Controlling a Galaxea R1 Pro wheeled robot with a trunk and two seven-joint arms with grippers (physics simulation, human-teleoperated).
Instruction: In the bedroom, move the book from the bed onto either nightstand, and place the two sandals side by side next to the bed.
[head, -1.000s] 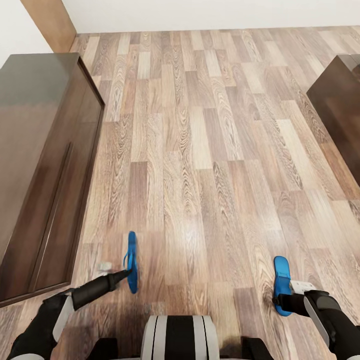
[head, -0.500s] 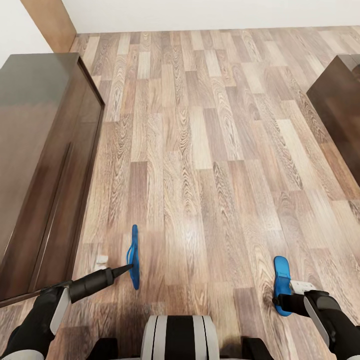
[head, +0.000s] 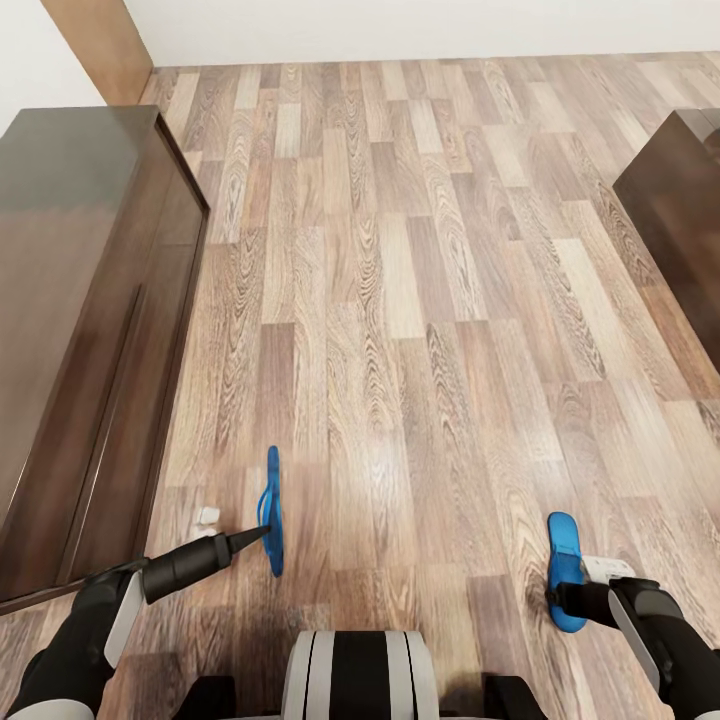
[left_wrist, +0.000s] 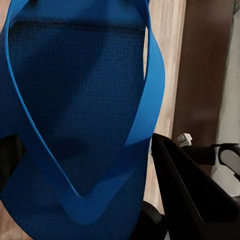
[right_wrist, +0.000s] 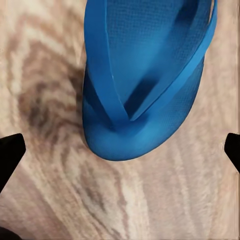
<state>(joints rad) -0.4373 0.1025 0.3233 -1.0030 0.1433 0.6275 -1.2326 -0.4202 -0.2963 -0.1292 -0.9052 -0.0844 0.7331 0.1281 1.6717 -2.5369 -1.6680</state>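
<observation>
One blue sandal (head: 272, 508) hangs on edge just above the wood floor, and my left gripper (head: 256, 536) is shut on it. In the left wrist view this sandal (left_wrist: 80, 100) spans the space between the black fingers (left_wrist: 192, 192). The other blue sandal (head: 563, 568) lies flat on the floor at the lower right, straps up. My right gripper (head: 566, 600) hovers at its near end, open. In the right wrist view the sandal (right_wrist: 145, 75) lies ahead of the widely spread fingertips (right_wrist: 10, 150). The book, the bed and the nightstand are out of view.
A long low dark-brown cabinet (head: 90, 330) runs along the left side. Another dark-brown piece of furniture (head: 680, 220) juts in at the right edge. A small white part of my left gripper shows by the left sandal. Open wood floor (head: 420, 300) stretches ahead to the white wall.
My left gripper has carried its sandal slightly to the right and a little farther from me. The right arm and its sandal have barely moved.
</observation>
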